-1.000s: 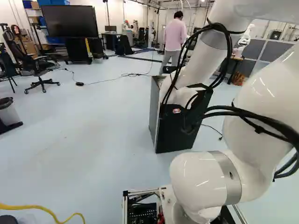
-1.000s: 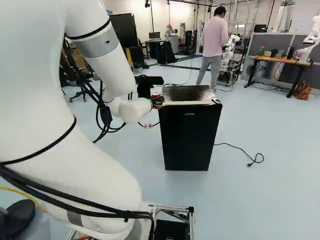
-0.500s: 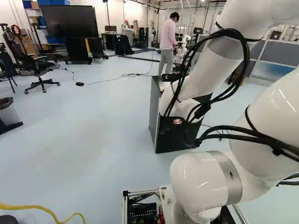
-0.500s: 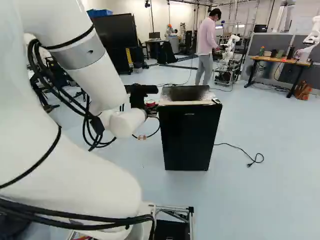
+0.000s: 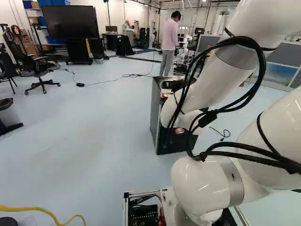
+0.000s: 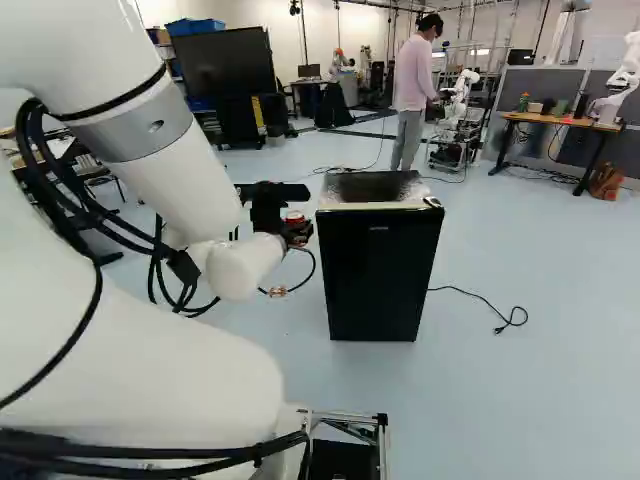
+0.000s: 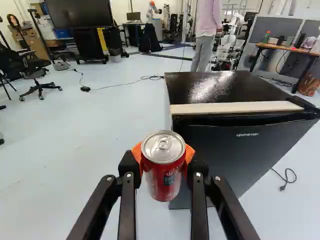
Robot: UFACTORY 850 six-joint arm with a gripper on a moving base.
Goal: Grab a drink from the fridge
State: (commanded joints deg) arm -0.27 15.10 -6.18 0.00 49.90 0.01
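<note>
Can and arm: compared with the earlier frames, my arm [image 6: 175, 175] has shifted left in the right base view, carrying the can [image 7: 163, 172] with it away from the fridge [image 6: 375, 275]; my base and the fridge have stayed put.
Can: one, red with a silver top, upright, held in the air by my gripper [image 6: 298, 231] just beside the fridge's left side in the right base view; it bears print on its side.
Gripper: one, its two fingers pinching the can from both sides; two orange pads [image 7: 136, 152] press on it.
Fridge: one, black, its door closed; light lettering on the door, one pale strip [image 7: 235, 108] along the top's front edge.
Cord: one black cord [image 6: 470, 293] with a plug, on the floor beside the fridge.
Table: one [image 6: 560, 120] with a wooden top, well beyond the fridge at the right of the right base view; one green bottle [image 6: 523, 102] on it, another robot [image 6: 625, 75] at its end.
Screen: one large dark screen [image 5: 71, 21], at the back left of the left base view.
Office chair: one black office chair [image 5: 38, 71] nearer me than the screen.
</note>
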